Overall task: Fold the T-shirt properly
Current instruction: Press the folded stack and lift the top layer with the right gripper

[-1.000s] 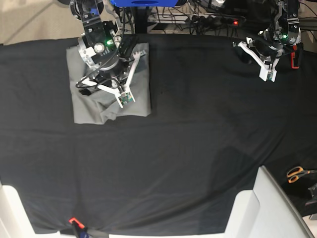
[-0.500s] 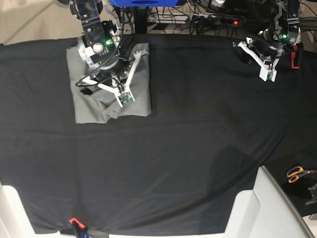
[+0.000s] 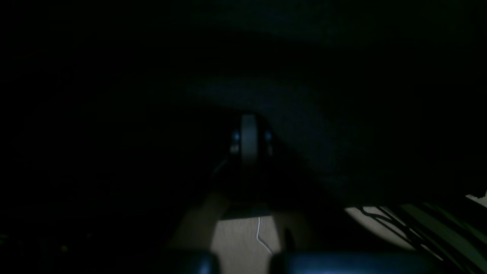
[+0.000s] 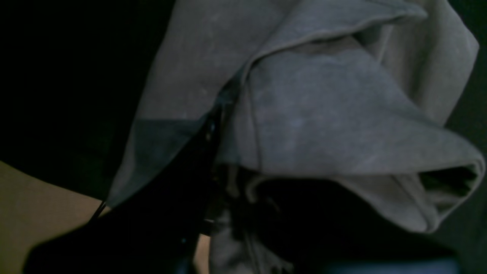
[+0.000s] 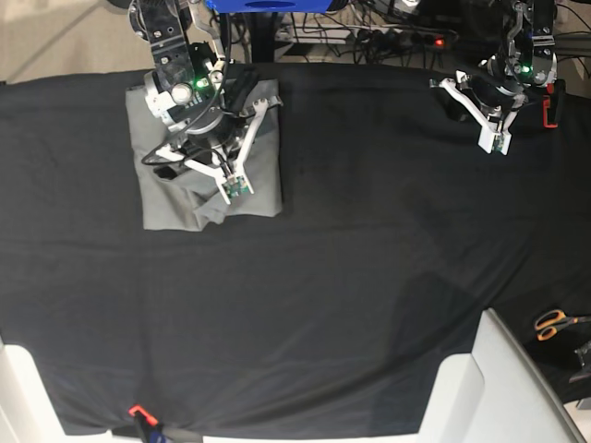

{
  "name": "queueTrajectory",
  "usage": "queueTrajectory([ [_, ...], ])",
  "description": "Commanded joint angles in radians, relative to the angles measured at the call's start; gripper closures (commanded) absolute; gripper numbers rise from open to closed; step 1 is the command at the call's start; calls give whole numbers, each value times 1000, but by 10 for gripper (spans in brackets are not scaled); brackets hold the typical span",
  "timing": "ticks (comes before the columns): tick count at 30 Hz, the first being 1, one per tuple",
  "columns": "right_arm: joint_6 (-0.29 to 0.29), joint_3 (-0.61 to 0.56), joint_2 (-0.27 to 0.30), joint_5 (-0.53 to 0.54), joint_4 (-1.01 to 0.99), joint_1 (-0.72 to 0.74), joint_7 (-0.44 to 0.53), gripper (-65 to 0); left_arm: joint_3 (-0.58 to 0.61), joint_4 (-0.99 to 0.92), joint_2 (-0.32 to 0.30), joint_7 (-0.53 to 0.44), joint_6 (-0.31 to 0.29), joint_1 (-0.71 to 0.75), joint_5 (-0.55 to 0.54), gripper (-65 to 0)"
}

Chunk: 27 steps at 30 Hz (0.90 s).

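Your right gripper sat low over the T-shirt, which lay folded into a rough rectangle at the far left of the black table cloth. Whether its fingers pinched the grey folds, you could not tell. Your left gripper, pressed together, held nothing at the far right.

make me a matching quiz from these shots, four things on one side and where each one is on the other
Things:
1. T-shirt
2. scissors
3. left hand
4. right hand

Places in the base view:
a. far right edge, low down
b. over the grey fabric
c. folded, top left of the black cloth
d. top right, away from the shirt

Pairs: 1-c, 2-a, 3-d, 4-b
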Motion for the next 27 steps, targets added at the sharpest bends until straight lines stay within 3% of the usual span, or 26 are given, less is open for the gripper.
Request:
queueTrajectory([
  [1,1,-4,-8,30,21,1,15,-113,7,1,1,25,-10,4,-2,0],
  [5,3,-7,-1,124,23,1,15,-209,3,1,-1,25,-10,4,-2,0],
  [8,7,-7,-1,168,23,3,15,-209,1,1,-3,25,-10,4,-2,0],
  [18,170,-7,1,392,24,29,14,-209,-1,0,-4,25,-10,4,-2,0],
  [23,286,-7,51,424,110,52,14,-209,-1,0,-4,25,-10,4,-2,0],
  [27,286,13,119,423,261,35,-29,-209,-1,-3,-6,25,-10,-10,-2,0],
])
